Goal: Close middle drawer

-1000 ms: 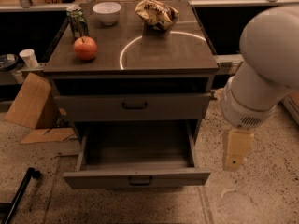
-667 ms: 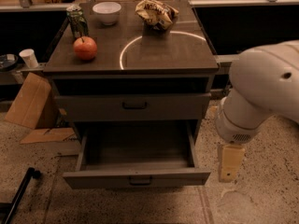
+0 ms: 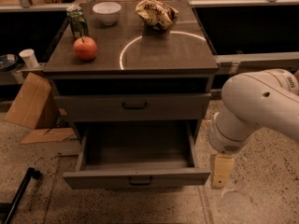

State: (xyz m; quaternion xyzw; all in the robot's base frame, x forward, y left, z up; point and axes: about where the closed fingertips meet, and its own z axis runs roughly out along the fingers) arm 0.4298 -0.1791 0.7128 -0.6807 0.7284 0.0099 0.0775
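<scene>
The middle drawer (image 3: 136, 177) is pulled out wide, and its grey-brown front with a small dark centre handle (image 3: 140, 181) faces me low in the view. Its inside looks empty. Above it the taller uppermost drawer front (image 3: 134, 106) sits shut. The lowest drawer is hidden under the open one. My gripper (image 3: 222, 171) hangs down from the white arm (image 3: 257, 108), just right of the open drawer's front right corner and well above the floor. It holds nothing that I can see.
On the cabinet top (image 3: 168, 55) stand an apple (image 3: 85, 48), a green can (image 3: 77, 21), a white bowl (image 3: 106, 12) and a chip bag (image 3: 156, 13). Cardboard (image 3: 30, 101) leans at the left. A dark pole (image 3: 18, 195) lies on the floor at the lower left.
The arm has swung left and down, bringing the gripper closer to the open drawer's front right corner. The drawer has not moved.
</scene>
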